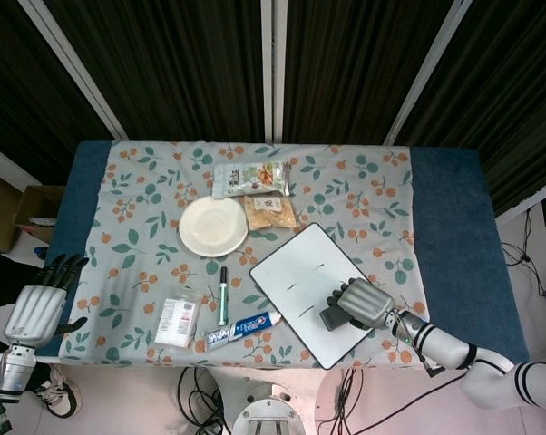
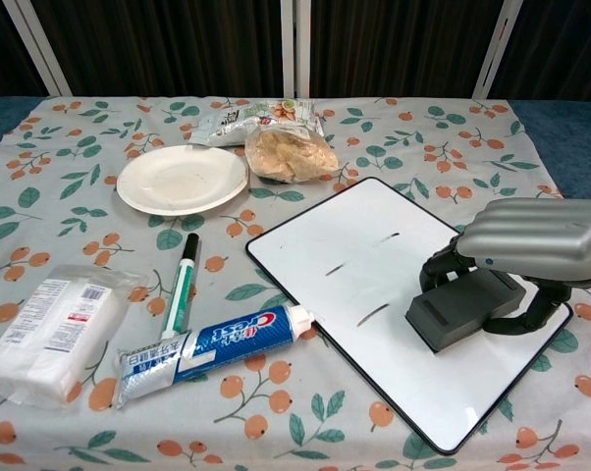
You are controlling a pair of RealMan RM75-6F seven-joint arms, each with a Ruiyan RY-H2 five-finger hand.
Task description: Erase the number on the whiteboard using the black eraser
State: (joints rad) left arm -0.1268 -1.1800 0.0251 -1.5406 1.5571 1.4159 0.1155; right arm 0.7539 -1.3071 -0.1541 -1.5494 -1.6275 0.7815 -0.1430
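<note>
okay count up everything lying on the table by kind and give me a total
Snack bags: 2
Plate: 1
Marker: 1
Toothpaste tube: 1
Wipes pack: 1
Whiteboard: 1
Black eraser: 1, held by the right hand
Total: 8

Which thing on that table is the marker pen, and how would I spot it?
Start at the round white plate on the flowered cloth. Nearer the camera lies the marker pen, beside the whiteboard's left edge and just above the toothpaste tube. It is the only slim stick there, black-capped with a green and white barrel.
</note>
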